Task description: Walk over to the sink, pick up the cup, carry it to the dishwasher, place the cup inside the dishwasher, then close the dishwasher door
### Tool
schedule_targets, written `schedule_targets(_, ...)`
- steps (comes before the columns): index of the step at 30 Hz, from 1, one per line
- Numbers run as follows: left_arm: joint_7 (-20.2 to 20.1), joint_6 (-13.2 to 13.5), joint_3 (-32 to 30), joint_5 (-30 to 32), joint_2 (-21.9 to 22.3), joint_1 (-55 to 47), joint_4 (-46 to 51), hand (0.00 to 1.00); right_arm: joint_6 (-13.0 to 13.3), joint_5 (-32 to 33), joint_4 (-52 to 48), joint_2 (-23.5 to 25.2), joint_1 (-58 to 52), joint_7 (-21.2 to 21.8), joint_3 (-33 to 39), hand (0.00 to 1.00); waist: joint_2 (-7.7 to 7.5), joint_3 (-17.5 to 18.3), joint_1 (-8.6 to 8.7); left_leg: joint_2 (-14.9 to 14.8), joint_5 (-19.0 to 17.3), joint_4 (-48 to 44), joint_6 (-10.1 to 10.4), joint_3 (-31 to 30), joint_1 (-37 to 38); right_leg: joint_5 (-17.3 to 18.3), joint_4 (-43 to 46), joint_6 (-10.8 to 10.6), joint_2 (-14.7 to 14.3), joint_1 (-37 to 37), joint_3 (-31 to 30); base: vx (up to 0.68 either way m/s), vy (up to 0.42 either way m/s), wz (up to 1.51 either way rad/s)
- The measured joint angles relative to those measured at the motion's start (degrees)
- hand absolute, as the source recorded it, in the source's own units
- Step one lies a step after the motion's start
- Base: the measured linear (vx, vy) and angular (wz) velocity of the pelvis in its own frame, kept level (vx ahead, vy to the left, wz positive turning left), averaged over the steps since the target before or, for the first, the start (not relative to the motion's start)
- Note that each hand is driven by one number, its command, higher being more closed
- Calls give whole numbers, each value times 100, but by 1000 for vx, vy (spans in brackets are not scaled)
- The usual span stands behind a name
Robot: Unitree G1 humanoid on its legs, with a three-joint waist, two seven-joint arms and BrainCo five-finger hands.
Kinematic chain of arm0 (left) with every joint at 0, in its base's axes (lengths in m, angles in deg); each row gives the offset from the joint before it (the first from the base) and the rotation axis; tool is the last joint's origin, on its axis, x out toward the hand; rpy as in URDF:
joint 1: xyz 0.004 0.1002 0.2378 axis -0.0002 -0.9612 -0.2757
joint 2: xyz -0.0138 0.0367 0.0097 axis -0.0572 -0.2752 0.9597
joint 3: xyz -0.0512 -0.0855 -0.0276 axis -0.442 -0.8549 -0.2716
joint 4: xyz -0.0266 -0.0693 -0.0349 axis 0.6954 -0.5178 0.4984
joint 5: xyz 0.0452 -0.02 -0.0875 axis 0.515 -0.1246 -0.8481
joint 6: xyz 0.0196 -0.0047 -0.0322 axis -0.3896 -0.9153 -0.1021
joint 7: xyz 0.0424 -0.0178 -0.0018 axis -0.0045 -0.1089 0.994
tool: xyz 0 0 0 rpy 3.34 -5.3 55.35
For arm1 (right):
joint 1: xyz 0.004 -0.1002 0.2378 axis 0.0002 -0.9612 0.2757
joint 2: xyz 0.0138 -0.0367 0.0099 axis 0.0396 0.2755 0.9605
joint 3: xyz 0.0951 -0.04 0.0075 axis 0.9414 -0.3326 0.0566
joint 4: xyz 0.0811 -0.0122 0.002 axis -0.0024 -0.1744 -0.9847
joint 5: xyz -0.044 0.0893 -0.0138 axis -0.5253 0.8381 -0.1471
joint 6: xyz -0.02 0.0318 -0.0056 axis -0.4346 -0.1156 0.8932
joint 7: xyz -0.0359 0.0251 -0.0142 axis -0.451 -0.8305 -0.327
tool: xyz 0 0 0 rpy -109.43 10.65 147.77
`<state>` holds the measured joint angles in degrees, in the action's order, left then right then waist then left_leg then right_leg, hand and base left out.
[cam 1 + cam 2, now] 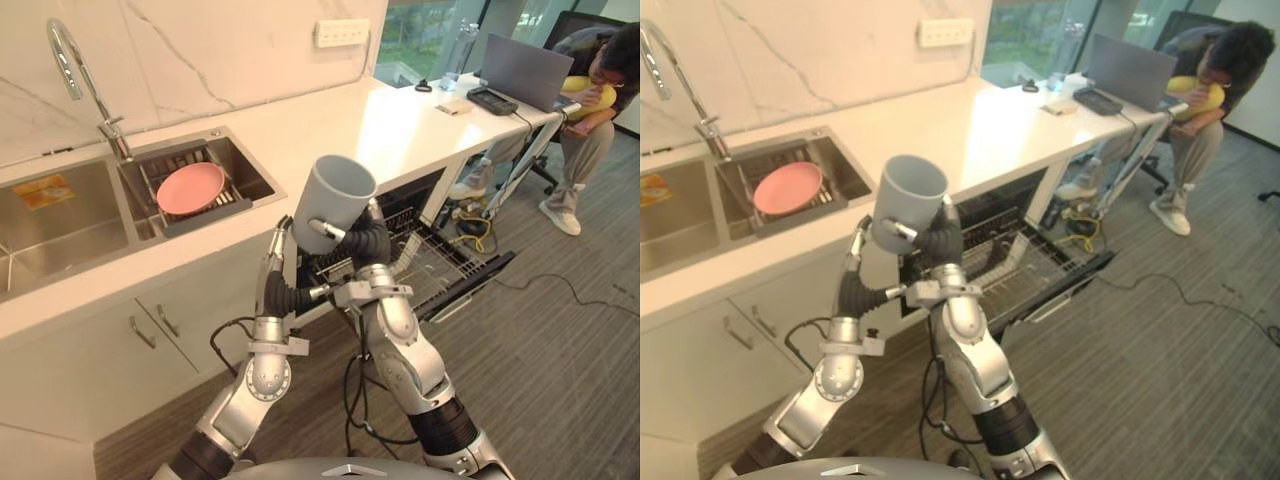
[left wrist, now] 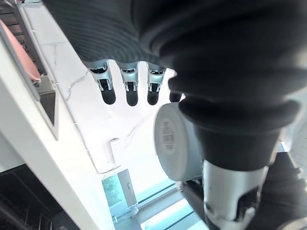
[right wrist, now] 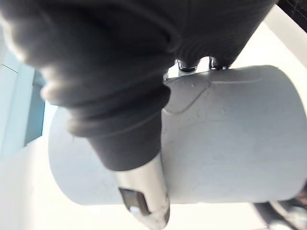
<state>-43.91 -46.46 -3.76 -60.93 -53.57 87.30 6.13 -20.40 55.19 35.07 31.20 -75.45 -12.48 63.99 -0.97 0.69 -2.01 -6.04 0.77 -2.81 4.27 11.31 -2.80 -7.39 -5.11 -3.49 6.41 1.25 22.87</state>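
**Left eye view.** The right hand [image 1: 352, 238] holds the cup [image 1: 335, 205] in the air, fingers curled round its lower wall, mouth tilted upward. The cup is off the table [image 1: 400, 120], on its near side and just left of the open dishwasher [image 1: 405, 210]. The left hand [image 1: 276, 250] stands just left of the cup's base with straight fingers. I cannot tell if it touches the cup. The door [image 1: 478, 280] is folded down and the rack [image 1: 435, 258] is drawn out over it. Far left, a pink plate [image 1: 190, 187] lies in the sink [image 1: 70, 225] by the tap [image 1: 75, 65]. At the far right a person [image 1: 590, 110] sits by a laptop [image 1: 525, 70].

**Right eye view.** Same layout: the cup is raised, with the rack low to its right.

**Left wrist view.** The left fingers [image 2: 129, 93] hang straight and hold nothing. The cup's base shows past them.

**Right wrist view.** The thumb [image 3: 144, 196] lies across the cup's wall, and fingertips [image 3: 187, 65] show over its far side.

**Progress.** The cup has been picked up and brought to the dishwasher. It has yet to be lowered into the rack and released, and the door then needs shutting.
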Motion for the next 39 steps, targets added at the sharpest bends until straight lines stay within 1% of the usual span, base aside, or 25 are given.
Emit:
schedule_targets(1,-5,0,5,-2,11,-13,-61,0,42,0,-12,41,46,-12,73,100,0,0,8,0,0,0,0,5,0,-1,0,1,0,1,-3,0,0,-3)
schedule_targets(2,-40,-1,51,-73,26,-50,-151,0,149,1,-19,155,162,-39,244,100,-1,-3,26,-3,-1,0,0,14,0,-1,0,1,-1,6,-8,0,0,0)
schedule_targets(4,-115,2,60,-151,47,-49,-162,0,229,0,-50,187,208,-113,364,100,-3,-5,29,-5,-2,1,1,34,1,-2,0,-2,-2,9,-12,0,0,0)
schedule_targets(8,-266,2,-58,-646,182,-47,-169,0,222,0,-53,179,198,-238,540,100,-4,-35,28,-8,-3,0,0,70,2,-4,0,-4,-3,19,-26,1,0,-1)
schedule_targets(10,-446,14,-122,-905,267,-38,-324,0,214,0,-44,171,193,-247,674,100,-6,-48,26,-9,-4,0,0,76,5,-5,0,-6,-3,18,-29,0,0,0)
schedule_targets(11,-764,-10,-164,-1166,295,-40,-544,0,183,-1,-20,157,192,-223,820,100,-5,-55,26,-9,-4,-1,0,77,11,-5,0,-6,-3,13,-30,0,0,0)
schedule_targets(12,-955,-51,-182,-1286,296,-40,-695,0,170,-1,10,158,192,-207,907,100,-5,-61,26,-10,-4,-1,-1,77,16,-5,0,-6,-3,9,-30,0,0,0)
schedule_targets(13,-1363,-220,-215,-1489,285,-53,-1209,0,118,-2,158,146,195,-147,1130,100,-6,-102,26,-11,-4,-1,-2,82,43,-5,0,-6,-2,-13,-35,0,0,0)
schedule_targets(15,-1749,-531,-368,-1725,246,-223,-1915,0,-8,-1,436,49,193,-17,1434,100,-13,-212,32,-12,-10,-8,-1,97,83,11,0,14,1,-38,-35,-24,6,-6)
schedule_targets(16,-1896,-698,-608,-2021,243,-367,-2394,0,-69,-10,641,-128,193,74,1618,100,-23,-281,33,-16,-11,-15,1,107,80,9,0,15,9,-45,-13,-1,7,-8)
schedule_targets(17,-1933,-769,-779,-2218,237,-478,-2603,0,-114,-11,716,-221,191,104,1721,100,-24,-328,33,-18,-12,-20,3,103,80,8,0,16,11,-47,-2,4,5,-5)
schedule_targets(18,-1994,-904,-1193,-2518,224,-722,-2961,0,-170,-111,849,-388,192,117,1944,100,-19,-419,30,-20,-15,-32,6,91,73,5,0,19,14,-53,19,0,0,0)
schedule_targets(19,-1994,-946,-1399,-2613,222,-838,-3112,0,-198,-201,892,-455,190,118,2068,100,-12,-464,27,-20,-16,-39,8,71,68,6,0,20,14,-63,38,5,-7,15)
schedule_targets(20,-1996,-954,-1774,-2750,193,-1037,-3385,0,-259,-306,904,-575,190,132,2319,100,15,-575,26,-20,-23,-66,15,-12,63,10,0,14,18,-119,117,3,-2,24)
schedule_targets(22,-1985,-917,-2171,-2743,34,-1227,-3702,0,-285,-513,1014,-778,202,141,2606,100,44,-653,-51,-28,-18,-37,9,-73,56,1,0,-1,21,-134,192,4,0,21)
schedule_targets(23,-1971,-839,-2359,-2673,-63,-1304,-3829,0,-324,-649,1147,-899,221,146,2730,100,65,-680,-125,-27,-8,-14,2,-94,56,0,0,-2,20,-136,214,19,-7,18)
schedule_targets(24,-1943,-708,-2562,-2666,-77,-1381,-3934,0,-394,-691,1273,-1004,252,146,2783,100,91,-727,-147,-14,0,-13,-7,-169,53,0,0,-2,28,-178,287,13,-4,20)
schedule_targets(26,-1850,-580,-2693,-2576,-98,-1384,-3988,0,-560,-920,1489,-1049,371,185,2793,100,95,-809,-164,-9,4,-13,-11,-201,58,9,0,-8,32,-199,312,-5,4,13)
schedule_targets(27,-1815,-454,-2791,-2472,-93,-1383,-3996,0,-678,-1051,1639,-1101,461,313,2795,100,85,-892,-199,-8,10,-14,-15,-213,50,20,0,-17,34,-200,321,-20,5,4)
schedule_targets(30,-1778,-287,-2977,-2446,-98,-1374,-3993,0,-938,-1266,2081,-1408,662,728,2796,100,52,-1119,-245,6,30,-59,-20,-346,-108,25,0,-11,44,-131,437,-21,0,15)
schedule_targets(31,-1780,-282,-3031,-2451,-102,-1372,-3994,0,-994,-1334,2215,-1487,742,798,2799,100,44,-1181,-253,6,37,-71,-19,-365,-147,25,0,-10,47,-110,472,-18,-1,19)
schedule_targets(33,-1780,-251,-3189,-2447,-95,-1375,-4199,0,-1174,-1354,2823,-1787,1136,1060,2802,100,55,-1495,-297,14,41,-145,-24,-455,-262,12,1,-8,54,-77,557,-20,-2,19)
schedule_targets(35,-1758,-247,-3213,-2376,-90,-1388,-4257,0,-1243,-1358,3190,-2019,1365,1210,2802,100,78,-1674,-319,25,45,-215,-29,-541,-384,2,1,-10,60,-31,636,-14,1,21)
schedule_targets(36,-1750,-243,-3214,-2296,-80,-1389,-4307,0,-1318,-1372,3479,-2183,1568,1293,2793,100,98,-1759,-407,38,74,-215,-47,-564,-478,-33,1,12,63,64,634,13,8,16)
schedule_targets(39,-1751,-232,-3219,-2233,-26,-1397,-4329,0,-1420,-1529,4129,-2537,2043,1487,2737,100,198,-2043,-451,96,110,-215,-85,-681,-570,-83,2,11,106,82,766,19,20,18)
